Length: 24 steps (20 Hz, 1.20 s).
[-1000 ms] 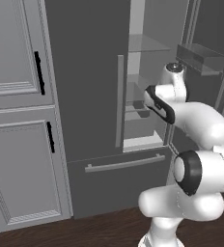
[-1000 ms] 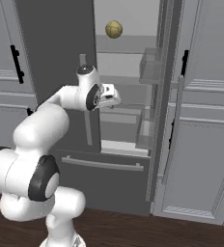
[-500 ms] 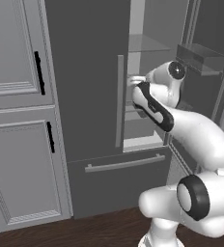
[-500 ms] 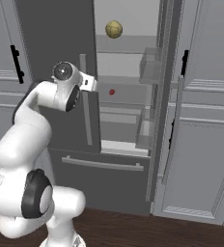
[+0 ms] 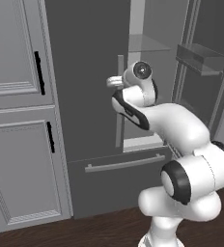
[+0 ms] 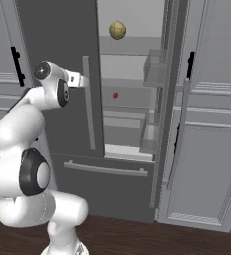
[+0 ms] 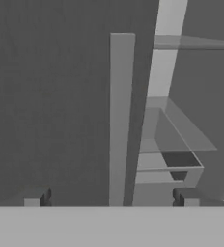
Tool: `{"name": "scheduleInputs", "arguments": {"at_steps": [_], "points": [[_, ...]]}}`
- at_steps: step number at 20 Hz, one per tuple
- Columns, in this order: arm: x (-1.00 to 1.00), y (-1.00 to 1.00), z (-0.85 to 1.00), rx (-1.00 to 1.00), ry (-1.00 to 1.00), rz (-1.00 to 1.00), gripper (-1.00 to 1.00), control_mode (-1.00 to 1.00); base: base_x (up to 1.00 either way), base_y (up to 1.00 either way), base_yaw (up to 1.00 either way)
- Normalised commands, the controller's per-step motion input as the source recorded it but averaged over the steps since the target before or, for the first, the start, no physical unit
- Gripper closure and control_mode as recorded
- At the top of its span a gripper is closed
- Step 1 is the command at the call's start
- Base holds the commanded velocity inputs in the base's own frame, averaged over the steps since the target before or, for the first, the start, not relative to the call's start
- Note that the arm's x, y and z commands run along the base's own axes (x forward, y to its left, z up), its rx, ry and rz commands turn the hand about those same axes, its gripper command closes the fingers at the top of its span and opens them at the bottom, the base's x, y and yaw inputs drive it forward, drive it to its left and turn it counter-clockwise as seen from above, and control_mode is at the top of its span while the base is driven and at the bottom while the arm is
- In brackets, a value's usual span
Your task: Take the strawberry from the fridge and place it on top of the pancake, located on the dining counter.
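The end effector (image 7: 111,200) is wide open and holds nothing. In the hand view its two dark finger tips (image 7: 36,198) stand on either side of the long grey bar handle (image 7: 121,120) of the fridge's left door (image 5: 85,72), with the handle in the middle of the gap but apparently some way in front, not yet between the pads. In the right base view the end effector (image 6: 81,79) is just beside the top part of this handle (image 6: 89,104), and in the left base view it (image 5: 115,82) is at the same place.

The strawberry (image 6: 115,94) lies on a glass shelf (image 6: 130,99) in the pale interior of the fridge (image 6: 57,40), below a yellow-green round fruit (image 6: 117,30) on a higher shelf. The right door already stands open, but the left door seems closed and covers part of the opening.

The step in hand is probably to take the handle and swing the left door out. To do it well, the arm should advance straight until the bar is deep between the pads, keep it centred, and close firmly before pulling. The pull should follow the arc of the hinge, not a straight line, otherwise the grip could slip off the smooth bar. The door should open wide enough for a free reach to the small berry afterwards.
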Motion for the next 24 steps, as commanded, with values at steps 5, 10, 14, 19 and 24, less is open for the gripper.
{"name": "scheduleInputs", "arguments": {"at_steps": [5,10,14,19,24], "points": [[0.57,-0.28,-0.07,0.03,0.07,-0.01,-1.00,-1.00,0.00,0.00,0.00],[0.85,-0.26,0.00,0.12,0.10,-0.01,-1.00,-1.00,0.00,0.00,0.00],[0.41,0.09,0.00,0.00,0.00,0.00,-1.00,-1.00,0.00,0.00,0.00],[0.51,0.09,-0.17,-0.07,-0.04,-0.03,-1.00,-1.00,0.00,0.00,0.00],[0.54,0.30,-0.27,-0.15,-0.02,-0.07,-1.00,-1.00,0.00,0.00,0.00]]}}
